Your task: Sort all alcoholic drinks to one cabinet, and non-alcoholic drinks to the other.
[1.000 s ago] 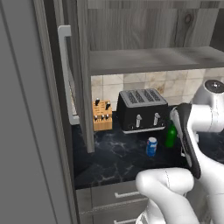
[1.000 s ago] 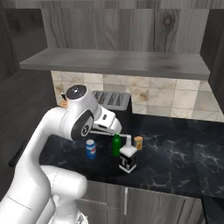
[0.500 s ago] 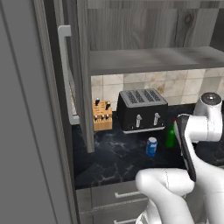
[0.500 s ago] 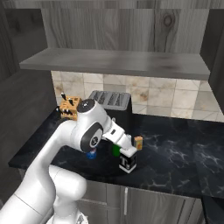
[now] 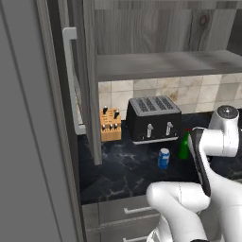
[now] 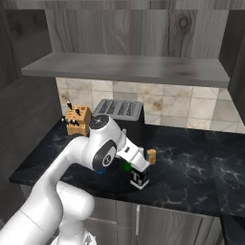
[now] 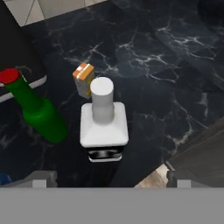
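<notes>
My gripper [image 7: 110, 177] is open, its fingertips [image 7: 41, 178] set wide apart, and it hovers above the pale bottle [image 7: 104, 122] with the black label without touching it. From the right base view the hand [image 6: 136, 161] sits just over that bottle [image 6: 139, 178]. The green bottle [image 7: 38, 114] with the red cap stands left of it, also seen from the left base [image 5: 184, 146]. The orange carton [image 7: 84, 78] stands just beyond, upright [image 6: 151, 156]. The blue can [image 5: 163, 158] stands on the counter before the toaster. One grey cabinet's door [image 5: 90, 94] hangs open.
A black toaster [image 5: 153, 118] and a wooden knife block [image 5: 110, 124] stand against the tiled wall. The open cabinet's floor [image 6: 124, 68] overhangs the dark marble counter [image 6: 191, 167]. Grey drawers [image 5: 118, 215] lie below the counter's front edge.
The arm has swung down and forward, bringing the hand from above the can and green bottle to just over the pale bottle. The bottles, can and carton have not moved.
</notes>
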You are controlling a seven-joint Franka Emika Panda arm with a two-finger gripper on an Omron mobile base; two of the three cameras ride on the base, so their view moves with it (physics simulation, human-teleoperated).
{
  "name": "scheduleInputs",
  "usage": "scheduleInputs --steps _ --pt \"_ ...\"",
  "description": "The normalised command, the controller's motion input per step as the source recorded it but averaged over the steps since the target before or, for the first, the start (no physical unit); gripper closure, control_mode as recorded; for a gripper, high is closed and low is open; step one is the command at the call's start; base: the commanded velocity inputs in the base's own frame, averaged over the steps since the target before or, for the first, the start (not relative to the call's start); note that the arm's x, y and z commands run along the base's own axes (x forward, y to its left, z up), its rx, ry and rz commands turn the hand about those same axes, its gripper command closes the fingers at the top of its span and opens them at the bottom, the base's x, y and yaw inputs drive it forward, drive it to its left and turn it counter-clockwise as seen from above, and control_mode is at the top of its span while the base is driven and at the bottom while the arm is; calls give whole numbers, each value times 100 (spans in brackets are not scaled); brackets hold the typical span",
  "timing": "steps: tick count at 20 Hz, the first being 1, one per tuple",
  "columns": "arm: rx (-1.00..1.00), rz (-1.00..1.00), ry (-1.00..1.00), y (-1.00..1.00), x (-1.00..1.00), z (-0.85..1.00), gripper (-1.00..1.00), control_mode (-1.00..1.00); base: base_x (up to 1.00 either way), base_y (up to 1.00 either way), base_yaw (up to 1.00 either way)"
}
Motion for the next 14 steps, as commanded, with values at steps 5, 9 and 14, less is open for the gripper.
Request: scheduleInputs --steps 5,9,14 --pt "-3 0 0 0 13 -30 -100 -100 0 0 0" --pt "-3 1 -1 -2 18 -18 -100 -100 0 0 0" --pt "-2 2 0 -7 34 -16 -100 -100 0 0 0"
